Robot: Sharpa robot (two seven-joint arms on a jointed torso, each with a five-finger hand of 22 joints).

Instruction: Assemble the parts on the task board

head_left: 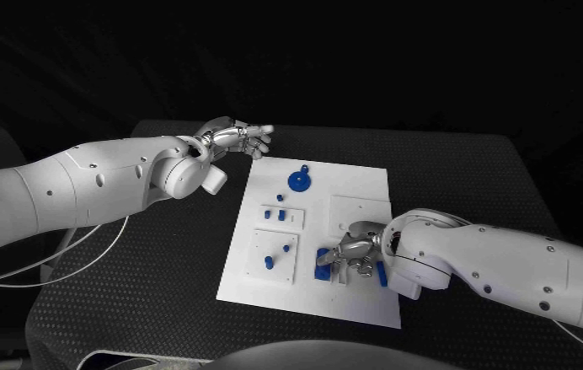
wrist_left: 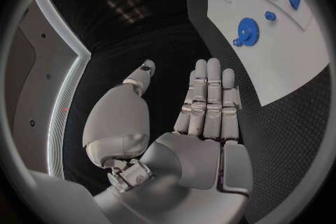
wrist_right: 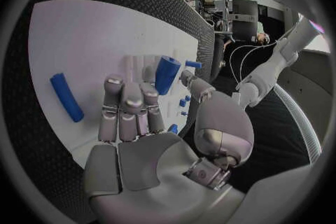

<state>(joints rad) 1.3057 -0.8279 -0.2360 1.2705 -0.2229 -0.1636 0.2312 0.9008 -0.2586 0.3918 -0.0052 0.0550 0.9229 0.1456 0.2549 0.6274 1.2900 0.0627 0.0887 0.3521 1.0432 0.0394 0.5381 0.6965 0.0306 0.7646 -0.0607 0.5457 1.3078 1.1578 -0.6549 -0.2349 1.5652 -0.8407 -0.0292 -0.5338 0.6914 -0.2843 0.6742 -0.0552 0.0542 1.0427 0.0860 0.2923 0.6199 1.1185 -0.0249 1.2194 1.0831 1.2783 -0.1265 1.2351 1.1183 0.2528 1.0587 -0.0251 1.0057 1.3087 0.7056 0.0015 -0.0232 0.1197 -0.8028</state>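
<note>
At the near end of the white board (head_left: 365,183), the right hand (head_left: 354,250) is lowered over a cluster of blue parts. In the right wrist view its fingers (wrist_right: 130,109) are curled side by side with the thumb apart, and a blue cylinder (wrist_right: 166,74) stands just beyond the fingertips. Whether that cylinder is pinched cannot be told; no grip is plainly shown. A blue rod (wrist_right: 66,97) lies loose on the board beside the hand.

Risk is judged as follows. The loose rod may be rolled or pushed off the near board edge if it is brushed by the hand. The upright cylinder may be tipped if the fingers are closed off-centre, and the parts under the hand are hidden from the head camera.

Farther along, small blue pegs (head_left: 282,215) stand in the raised plates at mid-board, and a blue wheel (head_left: 297,182) lies toward the far end. Beyond the far left corner, the left hand (head_left: 238,140) is held above the counter (head_left: 486,176), fingers (wrist_left: 210,101) straight, together and empty, obstructing nothing.
</note>
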